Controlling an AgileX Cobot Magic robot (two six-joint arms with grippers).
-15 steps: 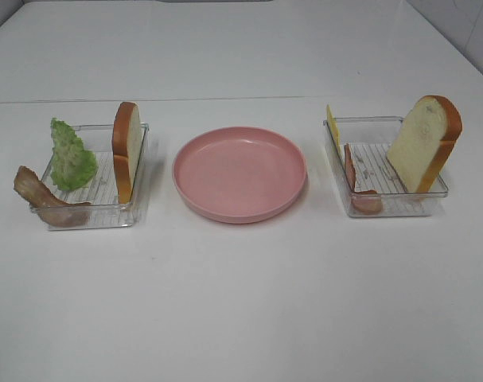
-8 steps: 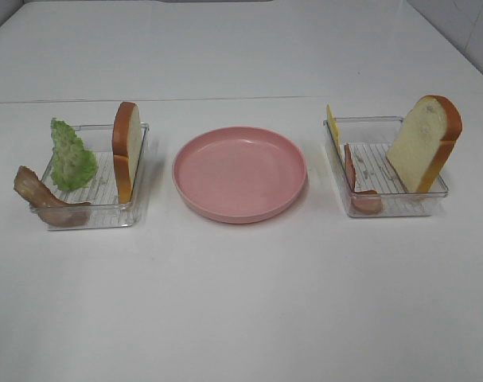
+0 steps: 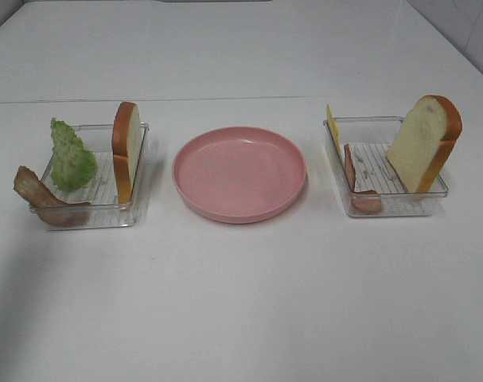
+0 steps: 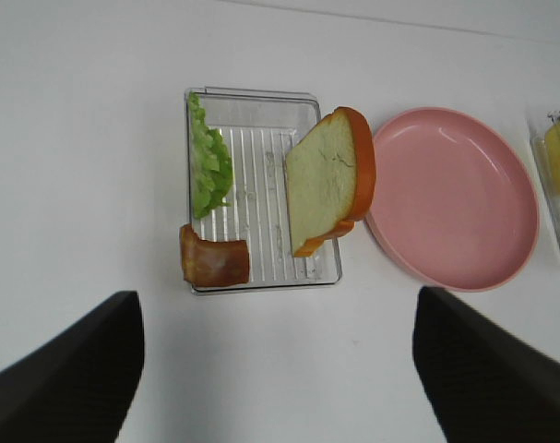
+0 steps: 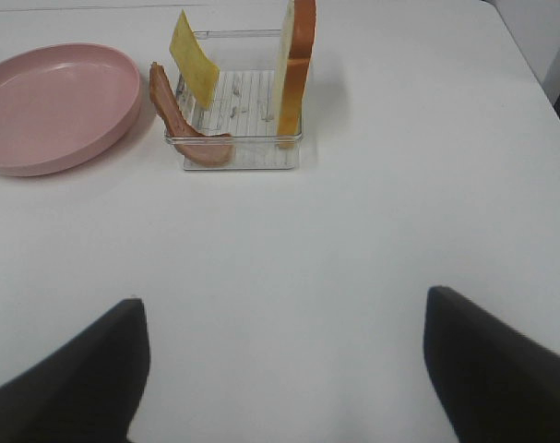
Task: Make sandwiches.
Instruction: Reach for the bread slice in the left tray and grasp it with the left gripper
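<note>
Exterior high view: my grippers out of frame. Pink plate (image 3: 239, 171) between left tray (image 3: 90, 224) and right tray (image 3: 400, 209). Left holds left bread (image 3: 126, 151), lettuce (image 3: 71, 157), left meat strip (image 3: 38, 195). Right holds right bread (image 3: 424, 143), right meat strip (image 3: 367, 201), cheese (image 3: 333, 126) edge-on, thin sliver. Wrist views: left gripper (image 4: 278, 293), right gripper (image 5: 281, 295) wide, empty; fingers (image 4: 58, 378) cropped.

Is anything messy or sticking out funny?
Nothing is spilled or broken. One meat strip does look odd: it hangs out over the corner of the left tray instead of lying inside it.
</note>
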